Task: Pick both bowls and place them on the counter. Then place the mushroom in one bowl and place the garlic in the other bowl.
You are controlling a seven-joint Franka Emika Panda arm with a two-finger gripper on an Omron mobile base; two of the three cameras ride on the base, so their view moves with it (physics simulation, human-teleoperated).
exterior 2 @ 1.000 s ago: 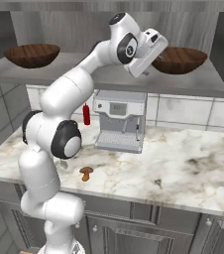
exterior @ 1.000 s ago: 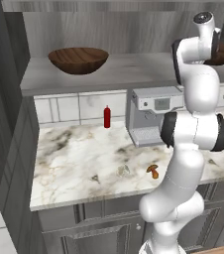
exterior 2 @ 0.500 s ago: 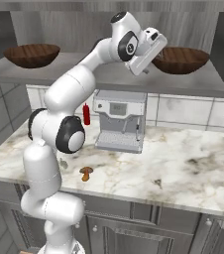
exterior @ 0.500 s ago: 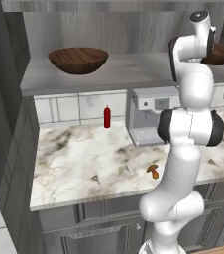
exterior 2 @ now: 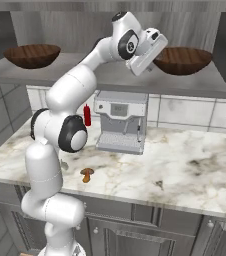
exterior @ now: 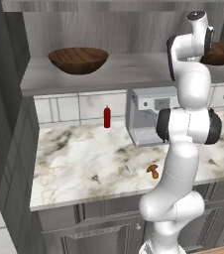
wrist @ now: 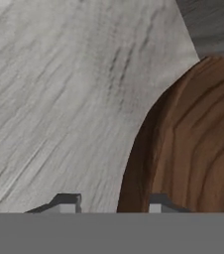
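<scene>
Your arm is stretched high and forward, wrist tilted down, the gripper with its fingertips partly closed

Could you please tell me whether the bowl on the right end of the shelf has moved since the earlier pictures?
Yes. The right bowl sits on the grey shelf as before, but slightly further right, to the right of the coffee machine.

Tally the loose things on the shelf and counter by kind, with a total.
Wooden bowls: 2
Mushroom: 1
Garlic: 1
Red bottle: 1
Total: 5
</scene>
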